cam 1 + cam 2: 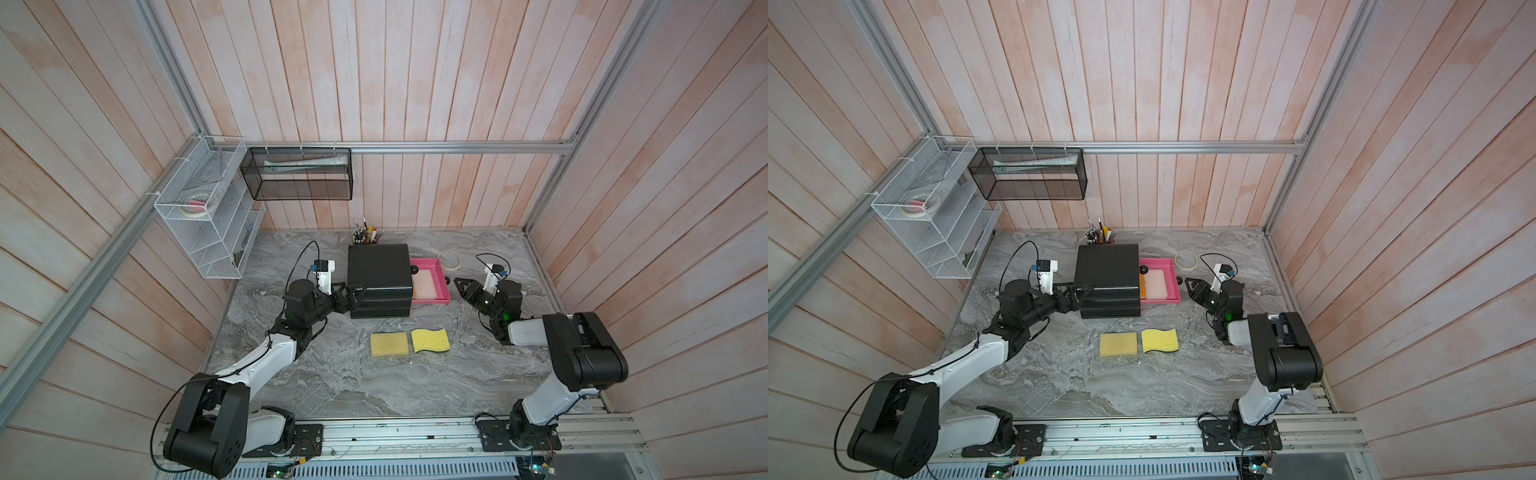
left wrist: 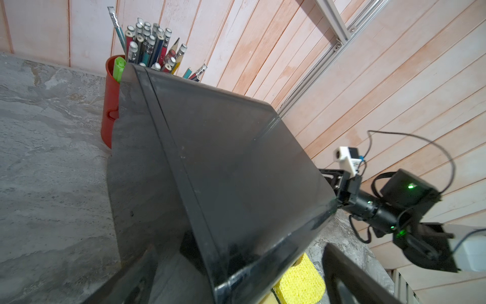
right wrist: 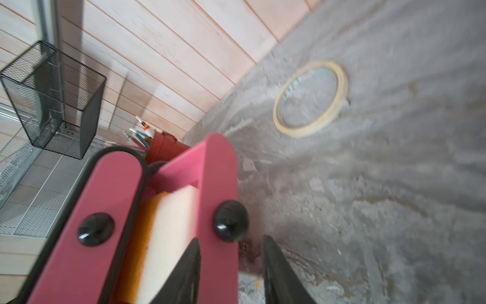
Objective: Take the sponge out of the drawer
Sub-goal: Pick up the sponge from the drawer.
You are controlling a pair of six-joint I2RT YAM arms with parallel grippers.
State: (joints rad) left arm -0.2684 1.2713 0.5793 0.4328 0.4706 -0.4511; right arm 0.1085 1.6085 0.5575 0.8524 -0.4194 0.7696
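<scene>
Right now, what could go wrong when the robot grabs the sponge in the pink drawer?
The right hand sits close by the knob of the drawer; reaching in, it might shove the drawer shut. The sponge lies near the walls, so the hand may catch. The left hand is open, so the cabinet could slide.

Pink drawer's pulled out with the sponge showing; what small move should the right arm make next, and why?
Probably raise the right tool and bring it over the sponge in the pink drawer. The drawer stands out of the black cabinet, the tool's jaws are apart just past the knob holding nothing, and the sponge lies exposed.
</scene>
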